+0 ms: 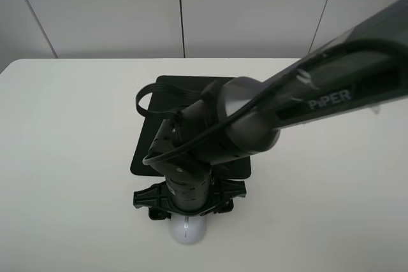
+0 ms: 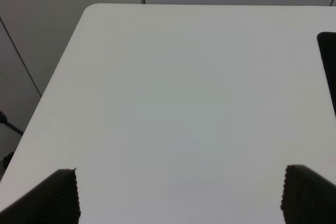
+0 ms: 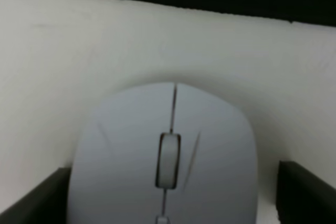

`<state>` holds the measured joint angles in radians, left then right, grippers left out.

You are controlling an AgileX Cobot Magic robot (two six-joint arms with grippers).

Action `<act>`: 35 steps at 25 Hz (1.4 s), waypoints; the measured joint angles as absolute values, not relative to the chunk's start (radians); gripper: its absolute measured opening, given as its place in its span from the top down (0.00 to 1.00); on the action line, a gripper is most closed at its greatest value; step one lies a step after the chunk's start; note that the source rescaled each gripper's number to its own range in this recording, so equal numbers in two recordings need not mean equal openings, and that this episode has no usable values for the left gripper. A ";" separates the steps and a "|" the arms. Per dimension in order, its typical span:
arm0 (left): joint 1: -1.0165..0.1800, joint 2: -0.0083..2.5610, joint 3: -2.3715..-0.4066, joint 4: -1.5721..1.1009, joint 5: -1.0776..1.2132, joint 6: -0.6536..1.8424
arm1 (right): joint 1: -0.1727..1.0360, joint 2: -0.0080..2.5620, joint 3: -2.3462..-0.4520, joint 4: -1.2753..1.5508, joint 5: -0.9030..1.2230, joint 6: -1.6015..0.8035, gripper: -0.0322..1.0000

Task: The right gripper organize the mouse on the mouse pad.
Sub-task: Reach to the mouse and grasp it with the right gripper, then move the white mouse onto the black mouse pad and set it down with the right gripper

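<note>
The white mouse [image 1: 187,230] lies on the white table just in front of the near edge of the black mouse pad [image 1: 144,155], not on it. My right gripper [image 1: 189,211] hangs straight over the mouse, its arm covering most of the pad. In the right wrist view the mouse [image 3: 163,156] fills the space between the two black fingers [image 3: 37,198]. The jaws stand spread on either side of it, with a thin gap at one side. My right gripper [image 3: 168,203] is open. My left gripper [image 2: 181,198] is open and empty over bare table.
The white table [image 1: 70,157] runs to a grey panelled wall at the back. A strip of the mouse pad's edge [image 2: 329,66] shows in the left wrist view. The table's rounded corner [image 2: 92,10] is ahead of the left gripper.
</note>
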<state>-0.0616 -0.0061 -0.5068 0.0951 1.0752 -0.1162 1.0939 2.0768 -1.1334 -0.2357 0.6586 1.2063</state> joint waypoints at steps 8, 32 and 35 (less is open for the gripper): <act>-0.062 -0.006 -0.507 0.095 1.075 -0.116 | 1.090 2.077 -1.133 -0.235 0.659 1.206 0.76; -0.062 -0.006 -0.507 0.095 1.075 -0.116 | 1.087 2.077 -1.134 -0.219 0.669 1.206 0.97; -0.062 -0.006 -0.507 0.095 1.075 -0.116 | 1.087 2.072 -1.149 -0.233 0.706 1.206 0.97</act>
<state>-0.0616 -0.0061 -0.5068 0.0951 1.0752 -0.1162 1.0872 2.0725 -1.1487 -0.2327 0.7062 1.2063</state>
